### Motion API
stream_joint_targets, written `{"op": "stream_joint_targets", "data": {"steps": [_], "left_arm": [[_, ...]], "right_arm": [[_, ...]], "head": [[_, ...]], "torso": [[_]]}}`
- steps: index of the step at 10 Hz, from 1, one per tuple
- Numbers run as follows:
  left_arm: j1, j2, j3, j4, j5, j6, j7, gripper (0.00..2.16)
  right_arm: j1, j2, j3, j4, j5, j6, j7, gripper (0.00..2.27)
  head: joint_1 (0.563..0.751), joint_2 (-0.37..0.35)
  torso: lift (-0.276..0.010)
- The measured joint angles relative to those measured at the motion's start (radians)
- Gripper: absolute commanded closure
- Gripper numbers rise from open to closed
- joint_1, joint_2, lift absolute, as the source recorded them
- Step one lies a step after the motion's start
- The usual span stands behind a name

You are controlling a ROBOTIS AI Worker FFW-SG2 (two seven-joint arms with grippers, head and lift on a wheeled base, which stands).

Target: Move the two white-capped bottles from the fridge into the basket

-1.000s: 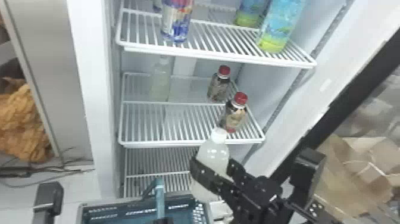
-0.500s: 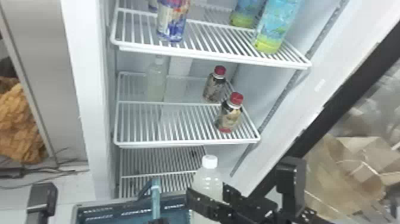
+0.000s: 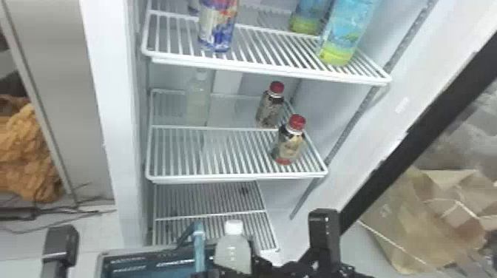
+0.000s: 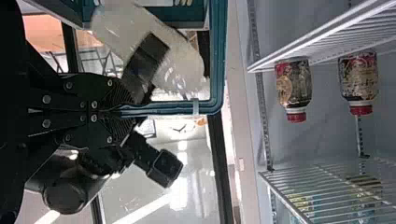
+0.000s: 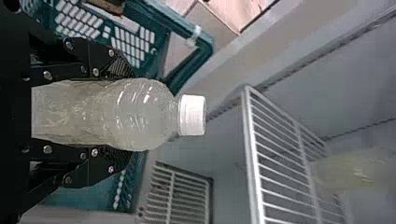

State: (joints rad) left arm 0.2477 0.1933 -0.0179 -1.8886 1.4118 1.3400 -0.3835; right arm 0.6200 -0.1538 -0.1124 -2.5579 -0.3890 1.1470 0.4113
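One white-capped bottle (image 5: 140, 114) lies lengthwise between the clasping fingers of the right gripper (image 5: 127, 113), cap past their tips, near the basket (image 4: 217, 56), whose rim the left gripper (image 4: 116, 111) pinches

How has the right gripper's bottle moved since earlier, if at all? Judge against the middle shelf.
Yes: in the head view, the bottle went down and left, its cap from overlapping the middle shelf's front to well below it.

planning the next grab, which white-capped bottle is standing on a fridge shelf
The bottle at the back left of the middle shelf, left of both red-capped bottles; the other white-capped bottle is in the right gripper.
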Motion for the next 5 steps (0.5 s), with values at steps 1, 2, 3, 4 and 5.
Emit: {"op": "stream_joint_targets", "data": {"steps": [1,2,3,4,5], "left_arm": [[0.000,0.000,0.000,0.000,0.000,0.000,0.000,1.15],[0.000,0.000,0.000,0.000,0.000,0.000,0.000,1.15],[0.000,0.000,0.000,0.000,0.000,0.000,0.000,1.15],[0.000,0.000,0.000,0.000,0.000,0.000,0.000,1.15],[0.000,0.000,0.000,0.000,0.000,0.000,-0.001,1.15]], "right_arm": [[-0.009,-0.004,0.010,0.011,0.002,0.033,0.000,0.69],[-0.014,-0.007,0.013,0.013,0.007,0.064,-0.001,0.57],[-0.017,-0.007,0.013,0.013,0.011,0.083,-0.004,0.51],[-0.018,-0.007,0.013,0.008,0.019,0.092,-0.007,0.50],[-0.017,-0.007,0.013,-0.008,0.038,0.094,-0.015,0.50]], "head": [[0.695,-0.300],[0.695,-0.302],[0.695,-0.307],[0.695,-0.313],[0.695,-0.320]], "torso": [[-0.260],[-0.260],[-0.260],[-0.260],[-0.260]]}}
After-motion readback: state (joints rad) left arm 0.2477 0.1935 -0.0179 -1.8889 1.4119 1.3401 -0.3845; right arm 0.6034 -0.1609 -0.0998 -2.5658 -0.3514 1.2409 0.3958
